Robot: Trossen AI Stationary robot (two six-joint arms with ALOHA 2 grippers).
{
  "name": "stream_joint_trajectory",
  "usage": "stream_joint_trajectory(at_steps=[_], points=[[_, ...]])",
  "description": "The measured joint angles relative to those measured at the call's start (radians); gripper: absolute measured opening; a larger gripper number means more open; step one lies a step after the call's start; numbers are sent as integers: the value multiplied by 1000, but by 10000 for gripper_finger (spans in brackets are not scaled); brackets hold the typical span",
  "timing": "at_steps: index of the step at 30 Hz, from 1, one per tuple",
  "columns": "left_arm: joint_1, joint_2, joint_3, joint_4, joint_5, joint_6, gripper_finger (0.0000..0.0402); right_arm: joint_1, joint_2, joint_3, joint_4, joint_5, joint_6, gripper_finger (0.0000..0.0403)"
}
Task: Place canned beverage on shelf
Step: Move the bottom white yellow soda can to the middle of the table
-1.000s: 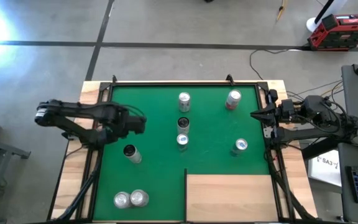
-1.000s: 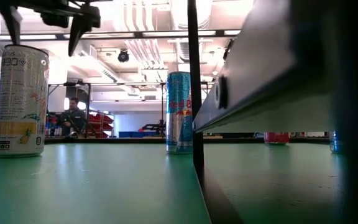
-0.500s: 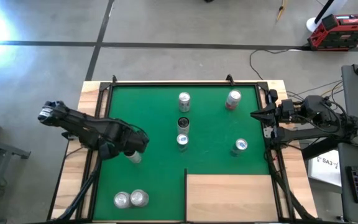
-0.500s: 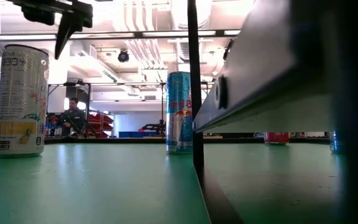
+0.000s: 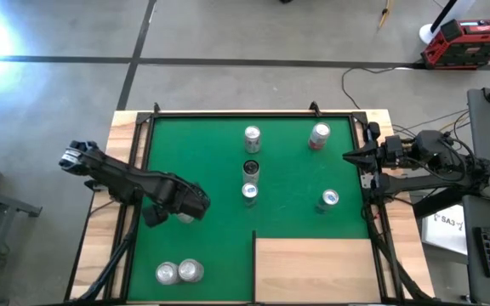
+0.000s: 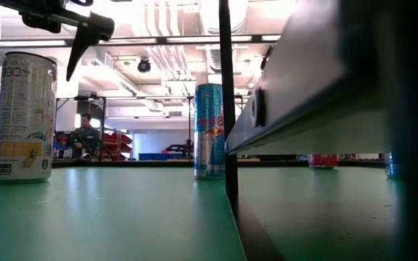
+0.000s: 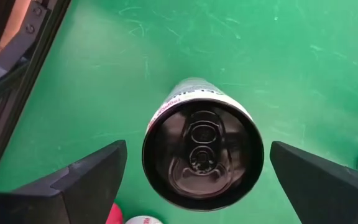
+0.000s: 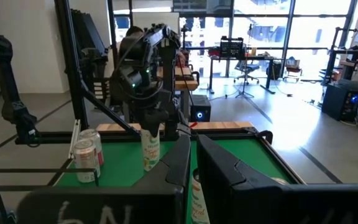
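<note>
A white can with a dark top [image 7: 202, 152] stands upright on the green mat [image 5: 219, 229], left of the middle; the low view shows its printed side [image 6: 24, 116]. My left gripper [image 5: 181, 204] hangs open right above it, pointing down. One finger [image 7: 86, 180] stands on each side of the can's top, apart from it. The shelf [image 5: 313, 268], a pale plywood panel, lies at the near right. My right gripper [image 5: 347, 155] waits shut and level at the table's right edge.
More cans stand on the mat: one at the far middle [image 5: 252, 138] [image 5: 319, 134], one at the far right, two in the middle [image 5: 251, 167] [image 5: 249, 192], one at the right [image 5: 329, 199], and a pair near the front left [image 5: 179, 271]. Black rails edge the mat.
My left gripper has gone toward the table's near edge and sunk, rolling about its own line, until it hangs right above the white can. Its fingers have stayed open. The can has not moved.
</note>
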State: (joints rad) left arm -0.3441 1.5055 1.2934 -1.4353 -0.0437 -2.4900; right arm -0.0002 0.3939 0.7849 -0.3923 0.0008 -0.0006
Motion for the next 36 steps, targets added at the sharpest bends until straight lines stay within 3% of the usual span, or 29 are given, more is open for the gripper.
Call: stream_joint_trajectory(at_steps=[7,16,20,27,36], points=[[0,25,-2,0,-19,-25,352,0,0,0,0,0,0,22],[0,44,-7,7,-28,-23,237,0,0,0,0,0,0,22],[4,46,-4,10,-40,18,231,0,0,0,0,0,0,22],[66,40,26,14,-140,272,231,0,0,0,0,0,0,22],[275,42,76,86,-148,803,231,0,0,0,0,0,0,22]])
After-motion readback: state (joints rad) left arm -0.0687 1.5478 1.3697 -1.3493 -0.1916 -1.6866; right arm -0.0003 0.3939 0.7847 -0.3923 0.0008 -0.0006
